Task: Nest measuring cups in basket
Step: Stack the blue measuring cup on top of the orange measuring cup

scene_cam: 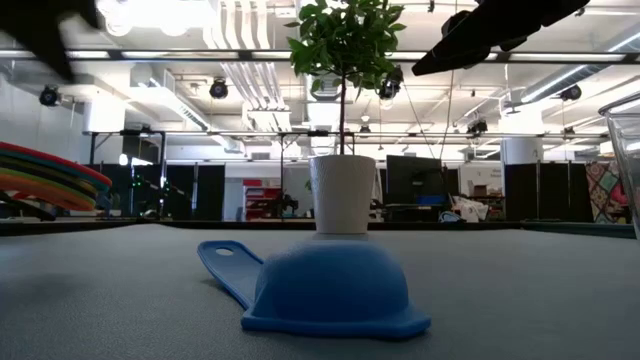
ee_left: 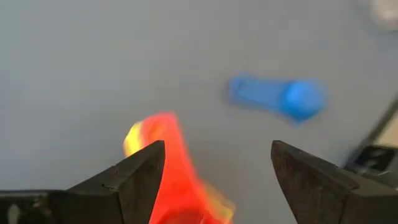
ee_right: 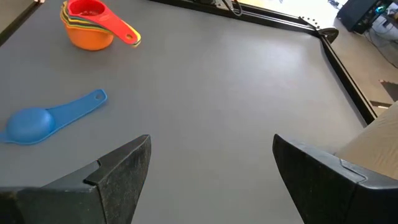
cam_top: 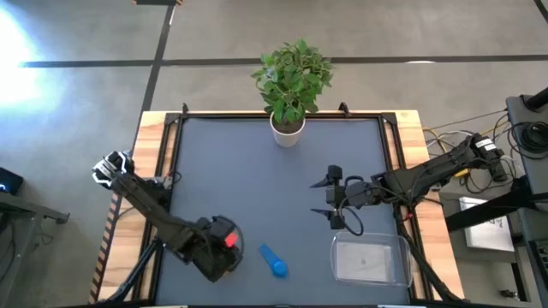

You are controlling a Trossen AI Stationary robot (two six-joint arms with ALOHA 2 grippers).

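A stack of nested measuring cups (ee_right: 90,25), red on top of yellow and orange, stands on the table near its left front, with the handles fanned out. My left gripper (ee_left: 217,168) is open above it; the red and yellow handles (ee_left: 168,162) show blurred between the fingers. In the high view the gripper (cam_top: 218,244) covers most of the stack (cam_top: 228,240). The blue cup (cam_top: 274,261) lies rim down on the table, apart from the stack. The clear basket (cam_top: 370,261) sits at the right front. My right gripper (cam_top: 334,198) is open over the table's middle right.
A white plant pot (cam_top: 288,128) stands at the far edge's middle. Wooden rails and black bars frame the grey mat (cam_top: 257,180). In the low view the blue cup (scene_cam: 330,290) is close in front, the stack's rims (scene_cam: 45,180) at the left and the basket wall (scene_cam: 625,150) at the right.
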